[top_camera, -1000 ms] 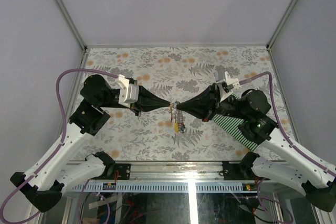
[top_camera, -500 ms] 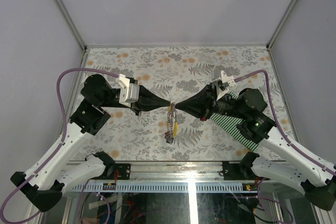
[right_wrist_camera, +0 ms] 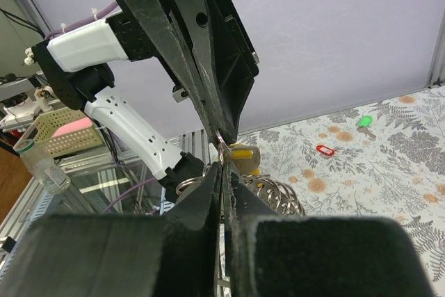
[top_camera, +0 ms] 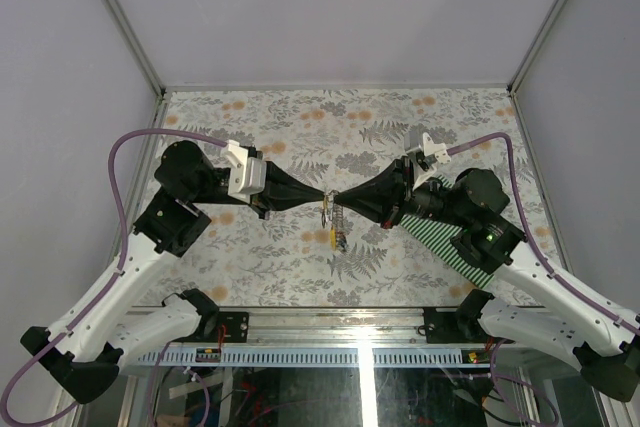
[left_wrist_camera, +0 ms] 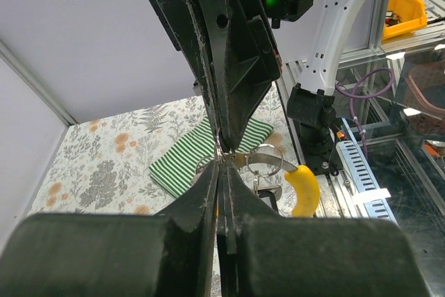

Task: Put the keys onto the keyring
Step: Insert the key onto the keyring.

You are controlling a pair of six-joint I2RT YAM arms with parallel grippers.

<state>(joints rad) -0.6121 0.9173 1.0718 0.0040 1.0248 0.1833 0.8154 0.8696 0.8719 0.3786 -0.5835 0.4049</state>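
Hanging in the air over the middle of the table [top_camera: 250, 117], the keyring [top_camera: 336, 219] is pinched between two grippers that meet tip to tip. The left gripper [top_camera: 323, 195] is closed to a slit on one side of the thin silvery loop and the right gripper [top_camera: 341, 197] on the other, probably so that the ring is steadied and can be pried apart for threading. Its smaller rings and a yellow key [left_wrist_camera: 304, 189] are seen dangling below the pinch. A green key [right_wrist_camera: 364, 122] and a red key [right_wrist_camera: 324, 149] are seen lying loose on the table, well apart from the ring.
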